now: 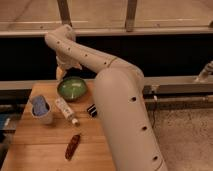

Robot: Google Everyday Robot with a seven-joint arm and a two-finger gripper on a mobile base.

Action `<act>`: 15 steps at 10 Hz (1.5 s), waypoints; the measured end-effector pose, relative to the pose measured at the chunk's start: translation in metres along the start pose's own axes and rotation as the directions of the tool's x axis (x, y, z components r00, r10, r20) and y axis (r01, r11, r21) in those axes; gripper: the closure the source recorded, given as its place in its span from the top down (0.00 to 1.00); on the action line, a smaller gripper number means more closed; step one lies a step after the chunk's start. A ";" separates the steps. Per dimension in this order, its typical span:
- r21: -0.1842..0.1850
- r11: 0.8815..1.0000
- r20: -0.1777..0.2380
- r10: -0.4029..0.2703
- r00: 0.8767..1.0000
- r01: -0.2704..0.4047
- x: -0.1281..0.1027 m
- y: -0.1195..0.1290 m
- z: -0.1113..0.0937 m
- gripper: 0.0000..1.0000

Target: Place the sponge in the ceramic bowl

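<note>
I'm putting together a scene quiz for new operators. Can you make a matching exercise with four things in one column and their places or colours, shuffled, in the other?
Things:
1. sponge
2. ceramic bowl
3. gripper
4. white tube

Places or colours:
A. green, at the far side of the table
B. lies on the wood between cup and bowl
C. sits in the pale cup
D. hangs over the table's far edge, just left of the bowl

Pairs: 1-C, 2-A, 3-D, 4-B
</note>
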 end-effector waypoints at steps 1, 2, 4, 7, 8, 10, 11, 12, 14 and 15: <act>0.004 1.000 0.000 0.004 1.000 -0.004 0.001 -0.003 0.000 0.80; 0.005 1.000 0.001 0.005 1.000 -0.005 0.001 -0.004 0.000 0.80; -0.012 1.000 0.010 -0.015 1.000 0.015 -0.001 0.000 0.000 0.80; -0.033 0.998 0.040 -0.056 0.998 0.058 -0.011 0.015 -0.009 0.80; -0.044 0.997 0.043 -0.067 0.997 0.069 -0.013 0.023 -0.013 0.80; -0.053 0.994 0.049 -0.090 0.995 0.092 -0.015 0.032 -0.020 0.80; -0.059 0.992 0.050 -0.104 0.993 0.107 -0.015 0.039 -0.022 0.80; -0.069 0.989 0.052 -0.130 0.990 0.133 -0.016 0.050 -0.024 0.80; -0.092 0.976 0.057 -0.193 0.980 0.198 -0.016 0.074 -0.027 0.80; -0.103 0.969 0.059 -0.218 0.974 0.224 -0.015 0.083 -0.027 0.80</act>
